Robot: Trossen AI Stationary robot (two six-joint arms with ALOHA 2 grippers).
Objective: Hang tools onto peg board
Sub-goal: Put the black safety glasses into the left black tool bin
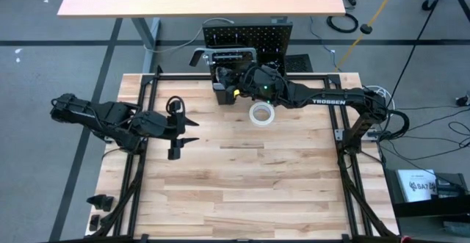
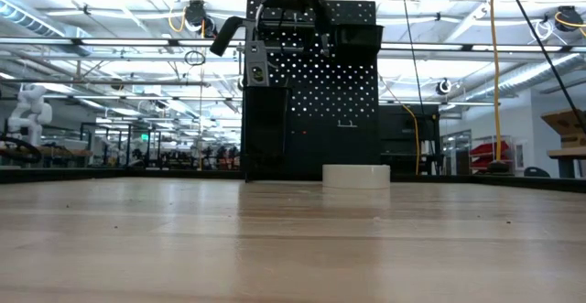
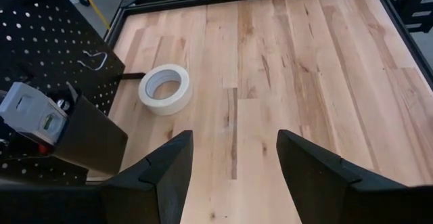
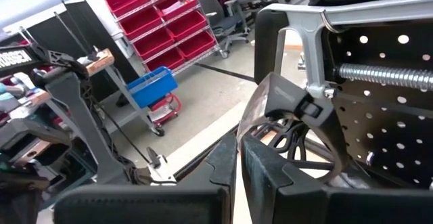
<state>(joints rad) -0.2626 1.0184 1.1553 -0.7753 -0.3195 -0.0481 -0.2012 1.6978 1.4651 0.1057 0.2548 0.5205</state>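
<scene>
Right gripper [image 1: 233, 76] is seen up against the peg board [image 1: 275, 31], at the bin end near the bar clamp [image 1: 228, 52]; its fingers are pressed together with the thin edge of what look like safety glasses pinched between them. In the right wrist view the clamp's silver frame [image 4: 352, 11] and threaded screw [image 4: 385, 72] are seen just beyond the closed fingertips, against the perforated panel (whether the clamp is fully seated on a hook cannot be told).

Left gripper [image 1: 178, 129] is held well away from the peg board, over bare tabletop, jaws spread and empty.

Key relation: the tape roll [image 1: 261, 114] is the one loose tool seen on the table [image 1: 294, 191], lying flat with its hole up, just in front of the peg board. It is nearly under the right forearm, so the right arm is judged nearer; for the left gripper it lies ahead and toward the board (seen past the left fingers [image 3: 166, 173] in the wrist view).

A silver level [image 3: 30, 112] is seen sticking out of a board bin [image 3: 88, 139].

Room: open wood all round the roll on the side away from the board; on the board side little clearance is left. A top-down approach over the rim is judged cleanest, but the right arm would have to be backed off the board first.
</scene>
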